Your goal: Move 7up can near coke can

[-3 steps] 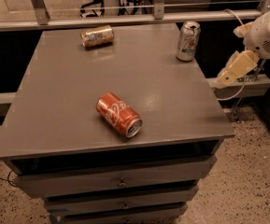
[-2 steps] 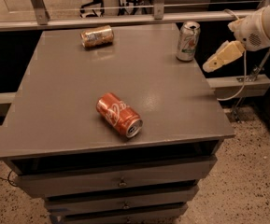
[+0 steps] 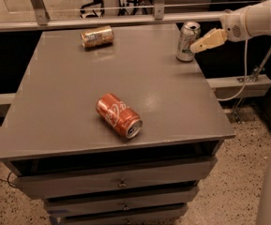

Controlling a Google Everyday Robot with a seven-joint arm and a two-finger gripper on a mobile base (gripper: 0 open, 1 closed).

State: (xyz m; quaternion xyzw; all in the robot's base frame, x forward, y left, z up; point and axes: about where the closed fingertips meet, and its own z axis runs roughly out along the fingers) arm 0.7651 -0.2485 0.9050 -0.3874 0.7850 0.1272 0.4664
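At the far right corner of the table (image 3: 55,102), the 7up can (image 3: 187,41) stood upright, well apart from the toppled coke can (image 3: 118,115). The gripper (image 3: 206,41) had swung in from beyond the edge to just beside it, open or closed I could not tell. A grasp looked near.

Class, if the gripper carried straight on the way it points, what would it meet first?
Probably the upright 7up can, just ahead of the gripper near the table edge; depth unclear.
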